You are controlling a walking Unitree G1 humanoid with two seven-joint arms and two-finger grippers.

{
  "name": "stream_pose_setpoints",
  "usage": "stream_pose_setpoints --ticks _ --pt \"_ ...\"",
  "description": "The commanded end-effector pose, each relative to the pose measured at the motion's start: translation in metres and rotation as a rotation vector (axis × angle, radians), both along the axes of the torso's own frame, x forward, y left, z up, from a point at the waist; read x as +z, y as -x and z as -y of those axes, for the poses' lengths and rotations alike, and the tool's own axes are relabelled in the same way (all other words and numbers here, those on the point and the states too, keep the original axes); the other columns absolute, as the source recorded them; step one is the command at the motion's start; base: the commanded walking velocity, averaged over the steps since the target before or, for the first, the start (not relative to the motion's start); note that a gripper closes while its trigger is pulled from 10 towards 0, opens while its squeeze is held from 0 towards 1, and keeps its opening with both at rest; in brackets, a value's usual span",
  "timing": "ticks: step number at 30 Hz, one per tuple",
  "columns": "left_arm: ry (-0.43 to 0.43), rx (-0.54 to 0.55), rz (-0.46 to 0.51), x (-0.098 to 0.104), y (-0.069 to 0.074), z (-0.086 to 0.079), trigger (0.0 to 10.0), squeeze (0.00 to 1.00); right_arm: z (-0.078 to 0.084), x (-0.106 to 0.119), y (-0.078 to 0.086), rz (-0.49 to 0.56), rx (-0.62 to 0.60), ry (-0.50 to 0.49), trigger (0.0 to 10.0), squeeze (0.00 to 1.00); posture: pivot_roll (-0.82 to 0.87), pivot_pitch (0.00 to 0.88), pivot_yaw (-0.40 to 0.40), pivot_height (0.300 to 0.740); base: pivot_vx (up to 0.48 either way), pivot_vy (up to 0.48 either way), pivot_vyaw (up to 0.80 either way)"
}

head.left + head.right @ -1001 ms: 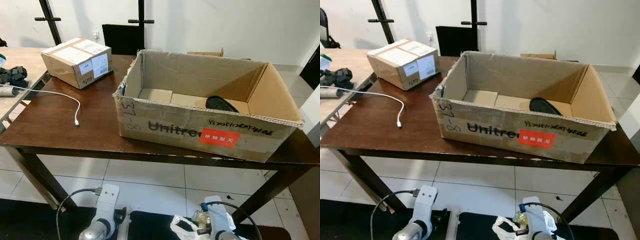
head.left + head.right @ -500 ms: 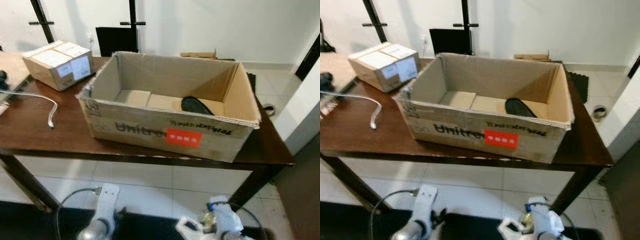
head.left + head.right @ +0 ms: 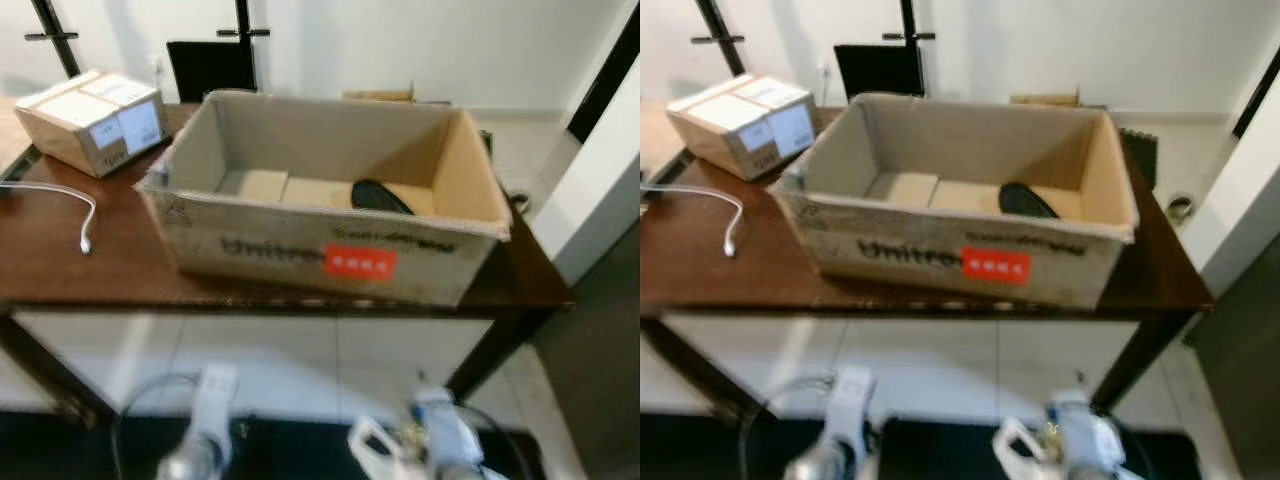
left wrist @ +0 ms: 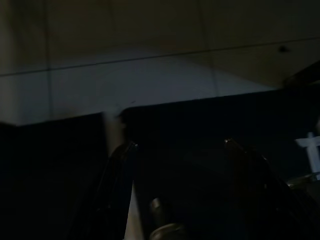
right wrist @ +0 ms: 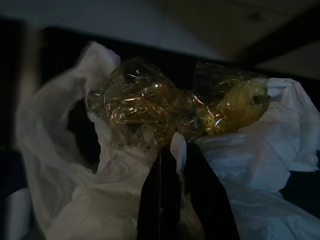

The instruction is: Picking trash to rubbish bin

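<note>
Large open cardboard box: front wall bore dark printed lettering reading "Unitre", the remaining letters covered by a red sticker. The sticker carried white characters, too blurred to read. A line of handwriting above the sticker was illegible. Small sealed carton: white shipping labels on top and side, print too small to read.
</note>
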State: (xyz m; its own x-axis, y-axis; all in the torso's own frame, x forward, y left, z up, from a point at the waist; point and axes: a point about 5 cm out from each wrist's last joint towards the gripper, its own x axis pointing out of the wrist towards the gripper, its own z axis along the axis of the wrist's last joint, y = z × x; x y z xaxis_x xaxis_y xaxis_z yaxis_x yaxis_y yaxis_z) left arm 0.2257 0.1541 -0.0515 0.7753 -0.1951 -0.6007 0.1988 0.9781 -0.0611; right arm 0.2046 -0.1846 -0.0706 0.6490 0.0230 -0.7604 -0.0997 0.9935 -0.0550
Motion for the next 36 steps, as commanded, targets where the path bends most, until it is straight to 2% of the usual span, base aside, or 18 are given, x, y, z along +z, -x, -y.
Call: stream_pose_setpoints --ticks 1,14,19,21,23,24,25,26,27,28,29,30,31,32,34,35,36 --pt "-0.035 -0.02 -0.027 -0.004 0.005 -0.003 10.0 0.0 0.009 -0.001 0.003 -0.013 -0.014 0.017 10.0 0.0 -0.07 0.092 0.015 0.74 0.0 0.0 0.0" --pt "-0.076 -0.056 -0.019 -0.004 0.004 -0.002 10.0 0.0 0.01 -0.001 0.004 -0.013 -0.022 0.019 10.0 0.0 -0.07 0.093 0.019 0.74 0.0 0.0 0.0" --pt "-0.078 -0.06 0.005 -0.001 0.002 -0.001 10.0 0.0 0.015 0.004 -0.003 -0.001 -0.016 0.021 10.0 0.0 -0.07 0.091 0.023 0.74 0.0 0.0 0.0" --pt "-0.071 -0.12 0.05 0.004 -0.001 0.002 10.0 0.0 0.016 0.01 -0.012 -0.014 0.06 -0.027 10.0 0.0 -0.07 0.089 0.028 0.74 0.0 0.0 0.0" --pt "-0.052 -0.187 0.103 0.012 -0.007 0.004 10.0 0.0 0.01 0.022 -0.025 0.009 0.228 -0.131 10.0 0.0 -0.08 0.088 0.031 0.74 0.0 0.0 0.0" --pt "-0.035 -0.244 0.154 0.02 -0.011 0.004 10.0 0.0 0.009 0.035 -0.035 0.044 0.383 -0.168 10.0 0.0 -0.08 0.086 0.034 0.74 0.0 0.0 0.0" --pt "-0.035 -0.244 0.154 0.02 -0.011 0.004 10.0 0.0 0.009 0.035 -0.035 0.044 0.383 -0.168 10.0 0.0 -0.08 0.086 0.034 0.74 0.0 0.0 0.0" --pt "0.022 -0.363 0.241 0.04 -0.016 -0.001 10.0 0.0 0.012 0.074 -0.052 0.139 0.584 -0.244 10.0 0.0 -0.08 0.083 0.032 0.74 0.0 0.0 0.0" --pt "0.022 -0.363 0.241 0.04 -0.016 -0.001 10.0 0.0 0.012 0.074 -0.052 0.139 0.584 -0.244 10.0 0.0 -0.08 0.083 0.032 0.74 0.0 0.0 0.0" --pt "0.063 -0.425 0.278 0.052 -0.017 -0.004 10.0 0.0 0.014 0.101 -0.06 0.204 0.642 -0.303 10.0 0.0 -0.08 0.083 0.032 0.74 0.0 0.0 0.0" --pt "0.089 -0.463 0.297 0.06 -0.016 -0.006 10.0 0.0 0.015 0.118 -0.063 0.245 0.668 -0.344 10.0 0.0 -0.08 0.082 0.027 0.74 0.0 0.0 0.0" --pt "0.089 -0.463 0.297 0.06 -0.016 -0.006 10.0 0.0 0.015 0.118 -0.063 0.245 0.668 -0.344 10.0 0.0 -0.08 0.082 0.027 0.74 0.0 0.0 0.0" --pt "0.125 -0.512 0.325 0.074 -0.017 -0.009 10.0 0.0 0.018 0.146 -0.071 0.325 0.688 -0.401 10.0 0.0 -0.07 0.08 0.023 0.74 0.0 0.0 0.0" --pt "0.125 -0.512 0.325 0.074 -0.017 -0.009 10.0 0.0 0.018 0.146 -0.071 0.325 0.688 -0.401 10.0 0.0 -0.07 0.08 0.023 0.74 0.0 0.0 0.0" --pt "0.171 -0.582 0.39 0.107 -0.021 -0.016 10.0 0.0 0.021 0.208 -0.084 0.498 0.725 -0.535 10.0 0.0 -0.07 0.079 0.018 0.74 0.0 0.0 0.0" --pt "0.171 -0.582 0.39 0.107 -0.021 -0.016 10.0 0.0 0.021 0.208 -0.084 0.498 0.725 -0.535 10.0 0.0 -0.07 0.079 0.018 0.74 0.0 0.0 0.0" --pt "0.2 -0.603 0.419 0.12 -0.023 -0.018 10.0 0.0 0.022 0.234 -0.087 0.565 0.762 -0.592 10.0 0.0 -0.06 0.077 0.016 0.74 0.0 0.0 0.0"
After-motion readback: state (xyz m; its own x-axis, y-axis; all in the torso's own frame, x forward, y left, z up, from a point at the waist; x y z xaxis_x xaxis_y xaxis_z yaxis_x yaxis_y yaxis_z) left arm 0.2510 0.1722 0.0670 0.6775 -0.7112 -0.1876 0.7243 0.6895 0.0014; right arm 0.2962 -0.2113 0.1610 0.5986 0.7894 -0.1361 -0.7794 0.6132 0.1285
